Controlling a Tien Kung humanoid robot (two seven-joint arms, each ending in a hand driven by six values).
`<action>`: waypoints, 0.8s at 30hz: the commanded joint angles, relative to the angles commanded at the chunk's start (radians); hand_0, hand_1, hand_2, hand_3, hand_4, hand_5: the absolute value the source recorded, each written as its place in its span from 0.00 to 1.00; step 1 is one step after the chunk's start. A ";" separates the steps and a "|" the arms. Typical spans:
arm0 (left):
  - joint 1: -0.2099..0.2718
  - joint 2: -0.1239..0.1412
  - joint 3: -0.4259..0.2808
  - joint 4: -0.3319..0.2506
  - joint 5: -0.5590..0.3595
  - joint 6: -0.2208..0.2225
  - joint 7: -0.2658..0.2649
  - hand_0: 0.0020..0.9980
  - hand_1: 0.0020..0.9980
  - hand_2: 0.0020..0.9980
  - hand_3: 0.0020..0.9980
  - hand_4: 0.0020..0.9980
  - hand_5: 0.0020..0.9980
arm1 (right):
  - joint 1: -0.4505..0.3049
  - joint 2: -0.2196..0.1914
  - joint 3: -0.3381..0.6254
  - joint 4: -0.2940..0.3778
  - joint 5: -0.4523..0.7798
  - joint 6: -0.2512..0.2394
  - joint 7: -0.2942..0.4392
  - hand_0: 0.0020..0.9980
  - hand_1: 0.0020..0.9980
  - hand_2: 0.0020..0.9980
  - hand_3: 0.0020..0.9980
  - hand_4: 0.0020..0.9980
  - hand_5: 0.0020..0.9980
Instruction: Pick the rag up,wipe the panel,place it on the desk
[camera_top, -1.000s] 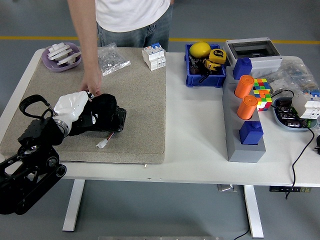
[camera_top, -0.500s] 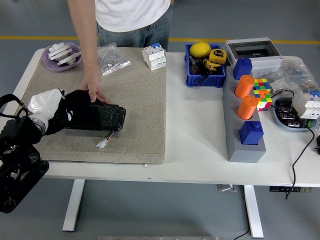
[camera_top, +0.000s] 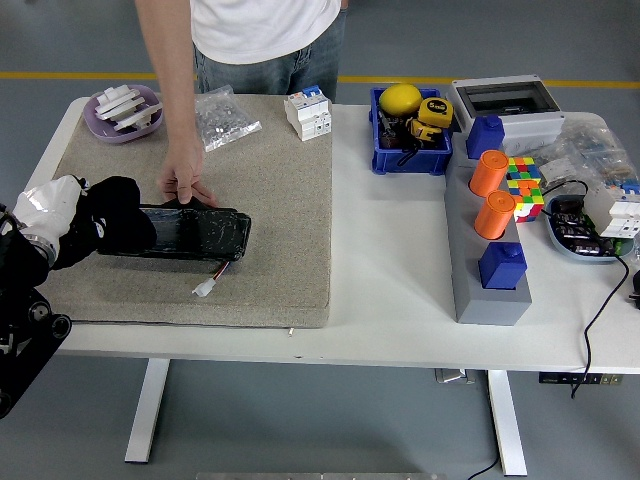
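Observation:
A black panel (camera_top: 195, 233) lies on the beige mat (camera_top: 280, 190) at the table's left. My left hand (camera_top: 58, 212), white on its back, is shut on a black rag (camera_top: 117, 213) that rests on the panel's left end. A person at the far side presses a hand (camera_top: 184, 183) on the panel's far edge and holds it down. A white connector (camera_top: 205, 289) on thin wires trails from the panel's front. The right arm does not show.
On the mat's far edge are a purple dish (camera_top: 125, 111), a clear bag of parts (camera_top: 226, 118) and a white breaker (camera_top: 309, 113). To the right stand a blue bin (camera_top: 410, 131), a grey box (camera_top: 499, 102), orange cylinders (camera_top: 489, 173) and a colour cube (camera_top: 524, 186).
My left hand has slid the rag leftward along the panel, from over its middle to its left end. The person's hand stays on the panel's far edge.

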 joint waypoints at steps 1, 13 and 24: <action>0.001 0.001 -0.006 0.008 -0.001 0.002 -0.001 0.29 0.46 0.57 0.53 0.19 0.00 | 0.000 0.000 0.001 0.000 -0.001 0.000 0.000 0.74 0.63 0.68 0.70 1.00 0.63; 0.001 -0.008 -0.069 0.101 -0.013 0.038 -0.024 0.29 0.46 0.56 0.53 0.20 0.00 | 0.002 0.002 0.007 0.003 -0.007 -0.001 -0.001 0.74 0.63 0.68 0.70 1.00 0.63; -0.042 -0.001 -0.050 0.244 -0.103 0.123 -0.130 0.32 0.49 0.57 0.55 0.28 0.00 | 0.007 0.005 0.012 0.007 -0.015 -0.002 -0.003 0.74 0.63 0.68 0.70 1.00 0.63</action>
